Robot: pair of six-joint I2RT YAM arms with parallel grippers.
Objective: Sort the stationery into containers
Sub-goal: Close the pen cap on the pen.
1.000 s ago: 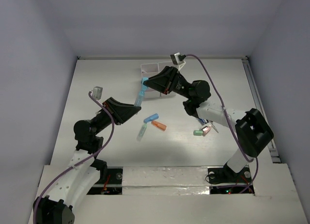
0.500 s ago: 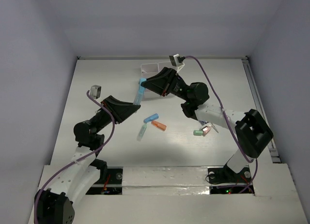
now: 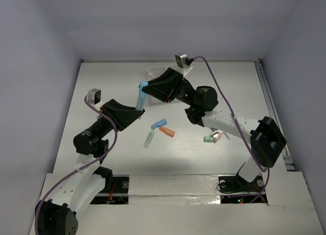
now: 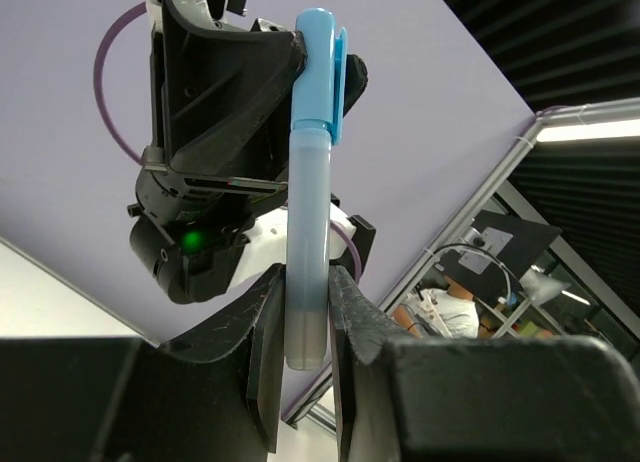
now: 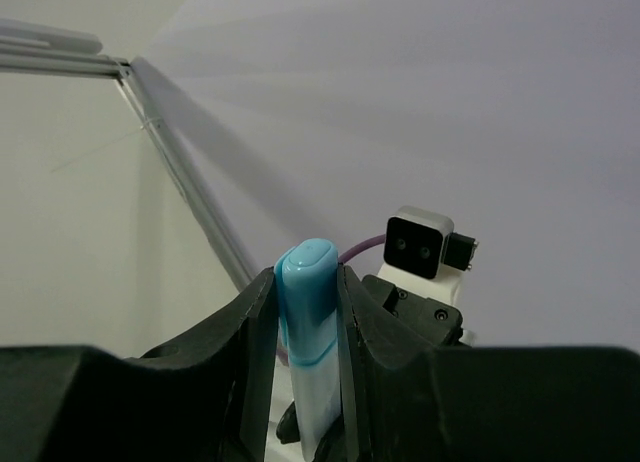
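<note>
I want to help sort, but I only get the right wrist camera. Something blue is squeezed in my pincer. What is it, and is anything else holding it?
Observer: A marker. The left pincer grips its pale lower end; your right pincer has the cap.
Operator: Where's the box?
Observer: The organizer sits at the far side of the table, just behind your pincer.
Operator: What's left to sort?
Observer: Mid-table lie a loose blue marker, an orange marker and a pale marker.
</note>
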